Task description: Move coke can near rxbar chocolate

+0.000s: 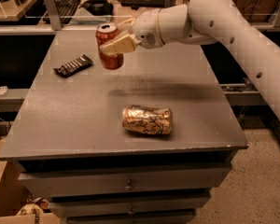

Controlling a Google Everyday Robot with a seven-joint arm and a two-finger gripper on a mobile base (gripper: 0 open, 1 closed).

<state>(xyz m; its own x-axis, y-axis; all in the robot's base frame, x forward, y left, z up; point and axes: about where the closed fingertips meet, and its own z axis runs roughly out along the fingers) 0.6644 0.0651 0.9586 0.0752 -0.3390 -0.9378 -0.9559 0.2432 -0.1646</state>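
The red coke can (pixel 110 50) with a silver top is upright in my gripper (pixel 115 43), held a little above the grey table (pixel 84 111). The gripper reaches in from the right on the white arm and is shut on the can's upper side. The rxbar chocolate (pixel 73 65), a flat dark bar with pale lettering, lies on the table to the left of the can, a short way off.
A gold-and-brown patterned can (pixel 147 120) lies on its side near the table's front middle. Drawers (pixel 128 185) sit under the tabletop. A desk with a keyboard (pixel 65 3) and other gear stands behind the table.
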